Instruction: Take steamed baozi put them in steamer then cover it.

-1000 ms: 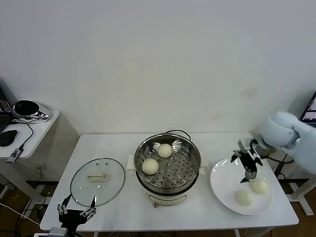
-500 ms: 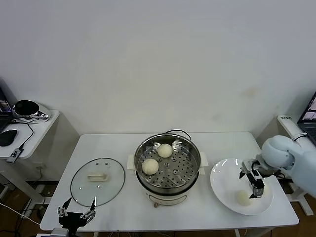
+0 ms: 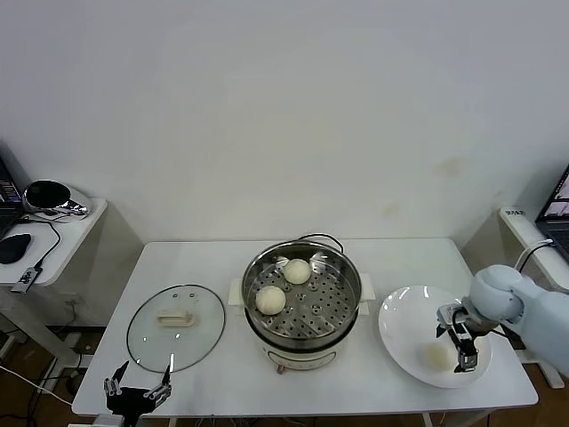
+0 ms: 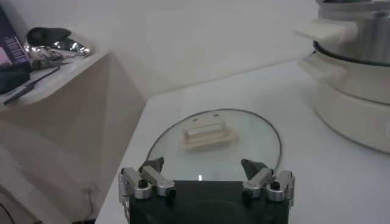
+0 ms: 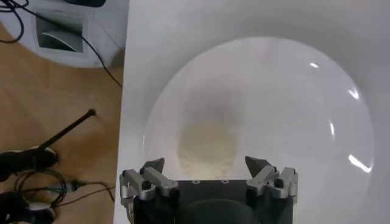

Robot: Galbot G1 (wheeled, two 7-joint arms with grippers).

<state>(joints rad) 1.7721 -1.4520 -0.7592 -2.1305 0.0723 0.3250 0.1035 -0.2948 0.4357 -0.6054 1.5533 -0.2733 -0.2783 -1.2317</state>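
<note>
Now the right gripper, jaws wide and holding nothing, is hanging over a bun on the plate right of the steamer, and closing off-centre could be squashing or rolling it away, while the left gripper is waiting open near the lid.

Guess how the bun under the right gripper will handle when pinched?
Probably soft: the bun looks like smooth, puffy dough, so the open right gripper could dent it. Likely light. Its round shape on the glossy plate suggests it may roll or slide if nudged.
</note>
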